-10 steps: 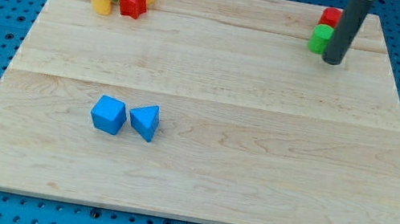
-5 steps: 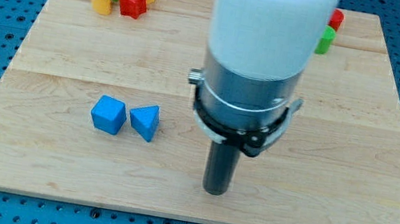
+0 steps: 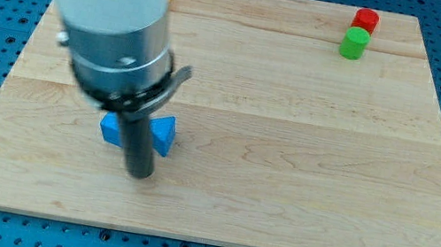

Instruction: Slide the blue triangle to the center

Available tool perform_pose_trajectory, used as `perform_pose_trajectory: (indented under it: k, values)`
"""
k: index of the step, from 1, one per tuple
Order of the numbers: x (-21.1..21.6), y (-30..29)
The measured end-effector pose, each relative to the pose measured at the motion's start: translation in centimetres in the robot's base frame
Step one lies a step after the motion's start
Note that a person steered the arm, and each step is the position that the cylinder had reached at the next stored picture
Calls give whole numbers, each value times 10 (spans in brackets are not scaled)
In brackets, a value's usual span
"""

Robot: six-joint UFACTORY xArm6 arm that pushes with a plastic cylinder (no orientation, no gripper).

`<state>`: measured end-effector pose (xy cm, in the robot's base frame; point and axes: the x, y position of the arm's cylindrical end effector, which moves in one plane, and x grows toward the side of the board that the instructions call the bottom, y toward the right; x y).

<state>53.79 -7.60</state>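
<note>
The blue triangle (image 3: 166, 135) lies on the wooden board (image 3: 287, 153) at lower left of centre. A blue cube-like block (image 3: 112, 128) sits just to its left, mostly hidden by the rod. My tip (image 3: 140, 175) rests on the board just below the gap between the two blue blocks, close to the triangle's lower left corner. The arm's wide body covers the board's upper left.
A red block (image 3: 364, 19) and a green cylinder (image 3: 354, 44) stand together at the board's top right. The group of yellow, green and red blocks at the top left is hidden behind the arm.
The arm has swung from the top right, across the board's lower middle, to the lower left. My tip is now just below the two blue blocks. The blocks have not moved.
</note>
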Motion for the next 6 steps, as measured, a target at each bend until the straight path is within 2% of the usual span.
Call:
perform_pose_trajectory:
  k: [1,2,3,4,5,6]
  values:
    - [-43,53]
    - [-56,59]
    - [-11,45]
    - [-51,10]
    - [-106,45]
    - [-121,112]
